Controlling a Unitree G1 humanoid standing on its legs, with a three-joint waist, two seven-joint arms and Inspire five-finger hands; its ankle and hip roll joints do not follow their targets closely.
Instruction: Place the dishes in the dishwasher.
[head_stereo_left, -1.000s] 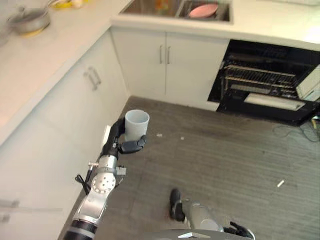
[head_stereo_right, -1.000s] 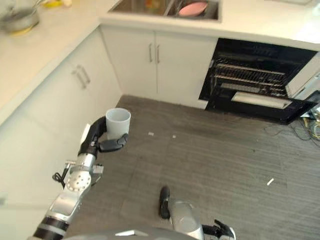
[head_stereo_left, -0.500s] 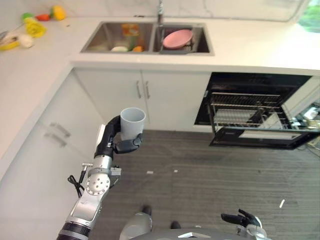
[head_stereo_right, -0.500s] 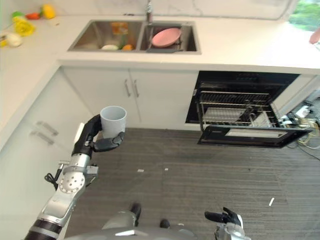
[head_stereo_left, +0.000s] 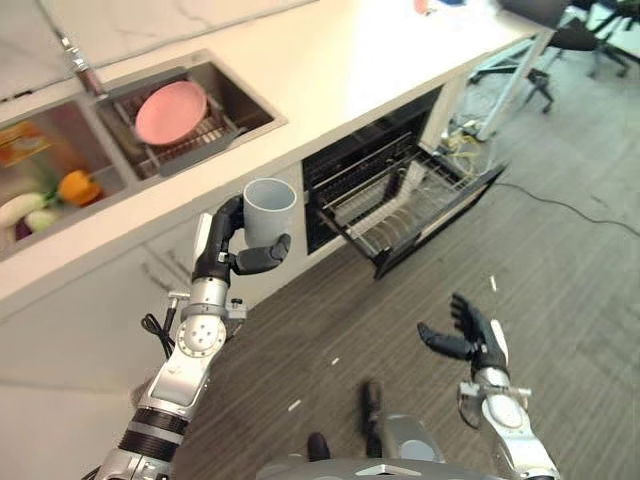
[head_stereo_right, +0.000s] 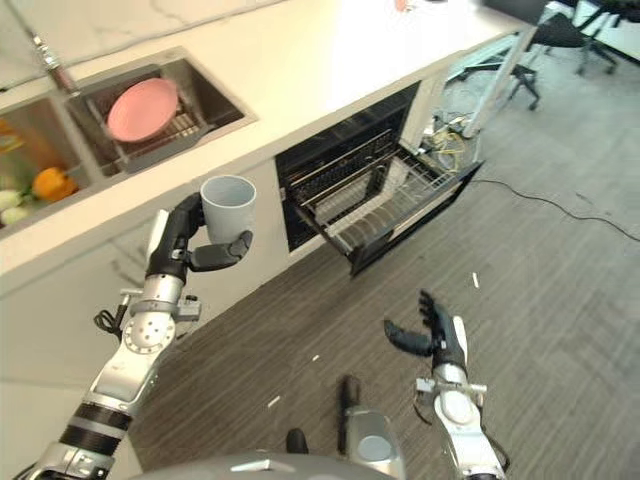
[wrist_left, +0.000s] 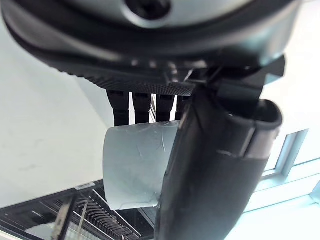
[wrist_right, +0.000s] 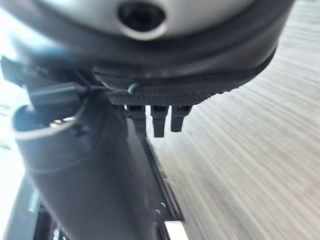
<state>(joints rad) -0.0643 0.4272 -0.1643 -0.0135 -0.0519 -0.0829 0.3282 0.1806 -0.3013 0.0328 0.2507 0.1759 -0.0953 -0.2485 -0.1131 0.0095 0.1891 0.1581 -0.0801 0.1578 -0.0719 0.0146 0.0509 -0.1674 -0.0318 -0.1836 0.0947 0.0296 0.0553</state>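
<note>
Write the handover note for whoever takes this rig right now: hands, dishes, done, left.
Left hand: shut on the grey cup, held upright in front of the counter.
Right hand: open, holding nothing, well above the floor.
Dishwasher: door down, wire rack pulled out, to the right of the cup.
Pink plate sits in the sink rack.
Done: cup picked up.
Left: set the cup in the rack, then fetch the plate.

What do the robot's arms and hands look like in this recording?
Both arms are silver-grey metal with round joint housings and a black band lower down the left forearm. The left hand is dark, with black segmented fingers and a white cover along its back edge. The right hand is likewise dark, with a white strip on its side and a silver wrist below.
</note>
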